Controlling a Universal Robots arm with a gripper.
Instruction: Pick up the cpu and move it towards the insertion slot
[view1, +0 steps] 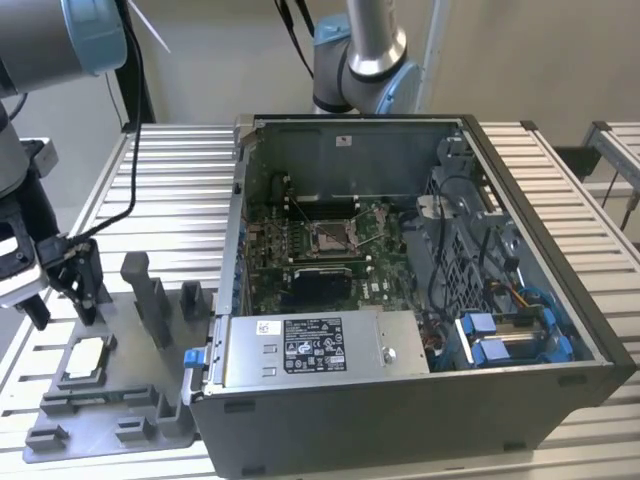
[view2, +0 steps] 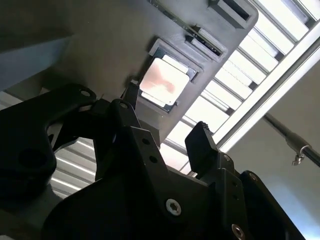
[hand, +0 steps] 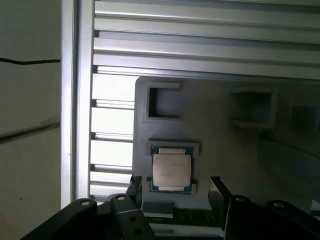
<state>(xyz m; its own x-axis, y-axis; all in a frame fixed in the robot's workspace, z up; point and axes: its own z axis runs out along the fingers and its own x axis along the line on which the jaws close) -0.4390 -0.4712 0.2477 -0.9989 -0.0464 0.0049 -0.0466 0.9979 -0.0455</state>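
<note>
I note the gripper (hand: 175, 186) hovering, jaws apart, over the cpu (hand: 171, 170), which lies flat in its recess on the grey tray (view1: 140, 395); in my judgement, a sound grasp demands square alignment on opposite edges and gentle closure, without tilting.

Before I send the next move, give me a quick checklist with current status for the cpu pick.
1. cpu seated in the grey tray's recess: ok.
2. gripper open, fingers apart: ok.
3. cpu lies between the fingers in the first wrist view: ok.
4. cpu gripped: not ok; it lies in the tray with the gripper above it.
5. insertion slot open to view inside the computer case: ok.
6. slot's lever raised: cannot tell.
</note>
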